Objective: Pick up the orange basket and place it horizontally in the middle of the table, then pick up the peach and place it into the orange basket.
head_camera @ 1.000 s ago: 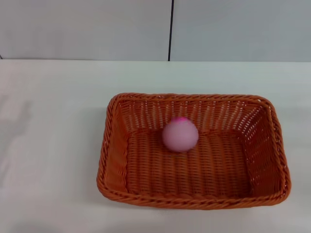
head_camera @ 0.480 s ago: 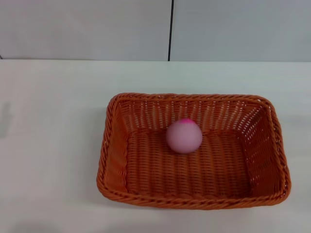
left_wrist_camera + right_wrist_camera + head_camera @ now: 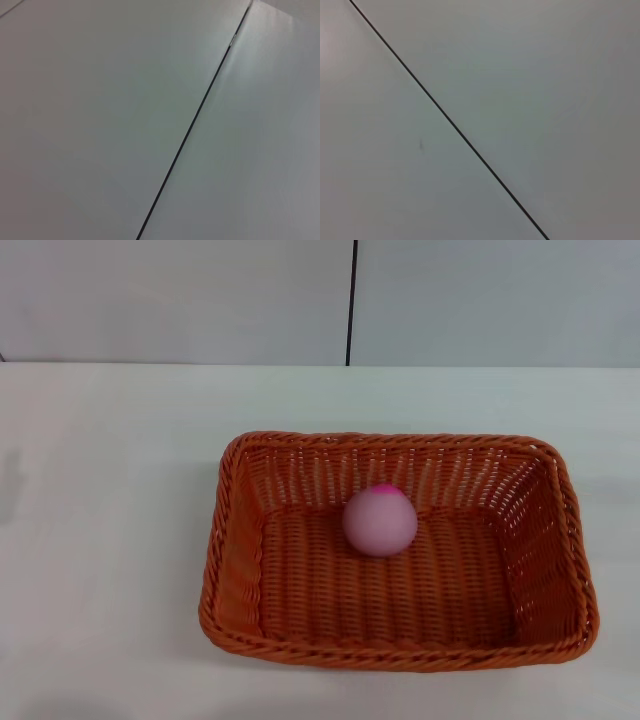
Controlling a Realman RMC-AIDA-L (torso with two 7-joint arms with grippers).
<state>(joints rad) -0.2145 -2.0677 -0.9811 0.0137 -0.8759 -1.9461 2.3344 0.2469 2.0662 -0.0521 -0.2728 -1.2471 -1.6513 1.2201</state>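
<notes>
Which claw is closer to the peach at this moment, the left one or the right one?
It cannot be told: neither claw appears in any view. The peach lies inside the orange basket on the table, with no arm near it; both wrist views show only blank wall panels.

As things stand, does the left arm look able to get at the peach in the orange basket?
Probably yes: the peach lies uncovered in the open-topped orange basket, so the way in from above is free. Neither arm shows in the head view, so actual reach cannot be judged.
</notes>
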